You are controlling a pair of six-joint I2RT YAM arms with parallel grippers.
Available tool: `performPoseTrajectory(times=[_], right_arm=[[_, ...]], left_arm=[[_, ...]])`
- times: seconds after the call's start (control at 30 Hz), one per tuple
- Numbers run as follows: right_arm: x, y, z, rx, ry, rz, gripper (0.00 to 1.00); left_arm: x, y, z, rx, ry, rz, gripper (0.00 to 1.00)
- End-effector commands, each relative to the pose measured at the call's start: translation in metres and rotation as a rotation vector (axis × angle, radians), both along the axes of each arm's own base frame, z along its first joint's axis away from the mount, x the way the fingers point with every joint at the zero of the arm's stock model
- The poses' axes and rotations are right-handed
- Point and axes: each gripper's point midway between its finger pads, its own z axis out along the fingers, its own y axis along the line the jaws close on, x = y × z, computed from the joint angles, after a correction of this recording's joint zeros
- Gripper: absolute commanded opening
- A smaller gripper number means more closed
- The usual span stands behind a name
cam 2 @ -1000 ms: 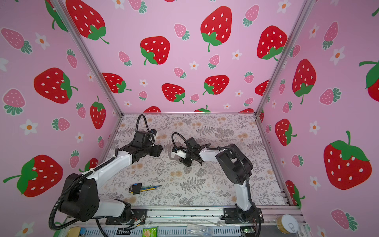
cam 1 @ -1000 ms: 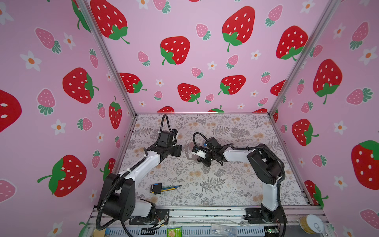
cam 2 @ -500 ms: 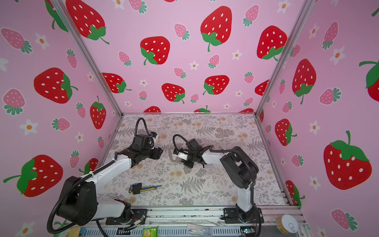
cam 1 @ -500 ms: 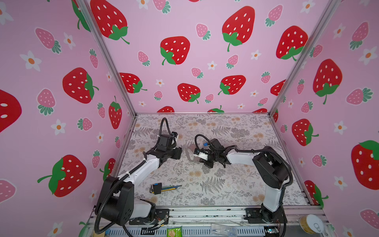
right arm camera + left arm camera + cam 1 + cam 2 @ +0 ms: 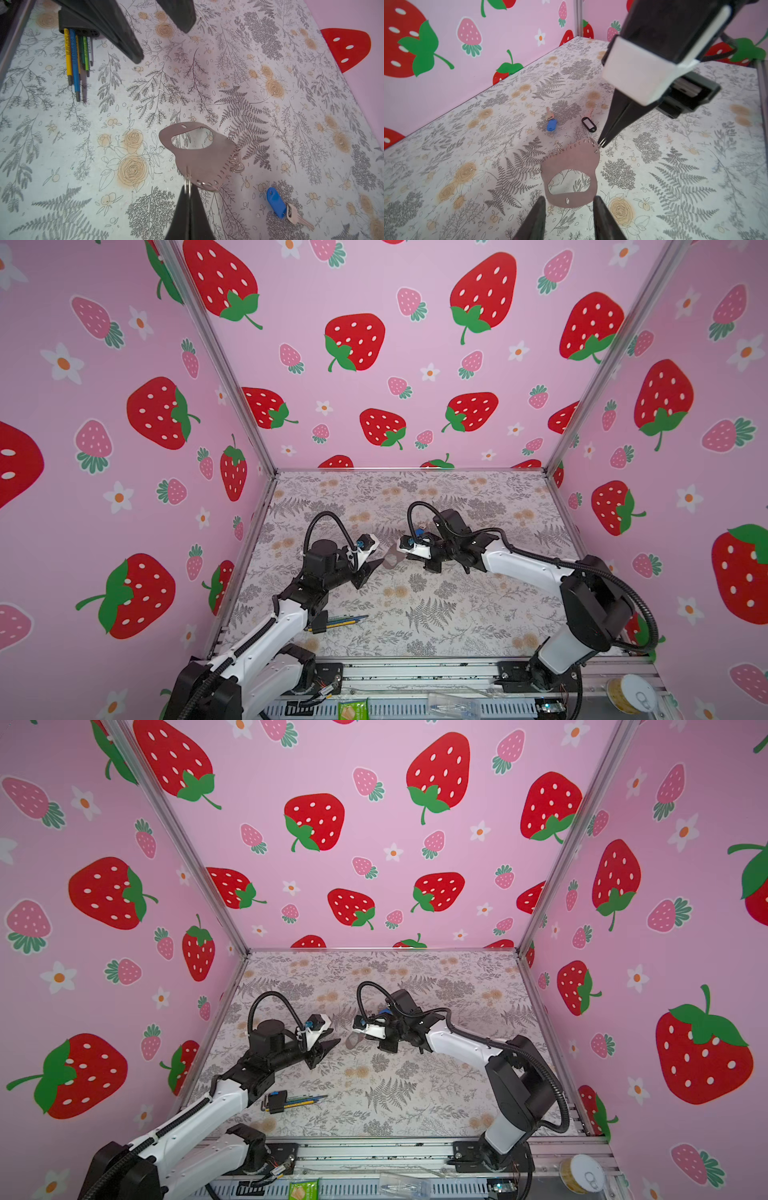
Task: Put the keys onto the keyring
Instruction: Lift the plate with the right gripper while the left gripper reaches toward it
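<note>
The keyring, a flat taupe holder with an oval cut-out, hangs tilted well above the table in the middle. My right gripper is shut on one of its small metal rings. My left gripper is open, its fingertips close to the keyring's handle end without touching it. Two keys lie behind it on the table: one with a blue tag, one with a black-rimmed oval tag.
A hex-key bundle in a black holder lies near the table's front left. Pink strawberry walls close the table on three sides. A metal rail runs along the front.
My left gripper has come in toward the keyring's handle end and its jaws have narrowed. The right gripper has stayed shut on the ring and moved up.
</note>
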Motion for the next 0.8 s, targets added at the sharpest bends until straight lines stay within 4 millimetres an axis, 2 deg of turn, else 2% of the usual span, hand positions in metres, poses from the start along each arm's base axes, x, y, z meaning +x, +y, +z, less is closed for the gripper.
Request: performPoseTrajectory(times=[0.0,0.13,0.27,0.4,0.6,0.77], right_arm=[[-0.014,-0.006,0.012,-0.013,-0.005,0.091,0.00],[-0.021,-0.008,0.023,-0.007,0.002,0.122,0.00],[-0.028,-0.008,0.031,0.004,0.008,0.153,0.00],[-0.037,-0.010,0.034,-0.004,0.055,0.177,0.00],[-0.039,-0.007,0.042,0.010,0.076,0.187,0.00],[-0.040,-0.007,0.038,-0.010,0.105,0.193,0.00]], left_arm=[[-0.012,-0.016,0.024,0.037,-0.157,-0.155,0.39],[-0.016,-0.023,0.029,0.082,-0.216,-0.204,0.36],[-0.018,-0.030,0.024,0.118,-0.242,-0.242,0.34],[-0.016,-0.037,0.024,0.118,-0.285,-0.247,0.34],[-0.018,-0.048,0.024,0.136,-0.297,-0.284,0.34],[-0.016,-0.055,0.018,0.170,-0.297,-0.286,0.33]])
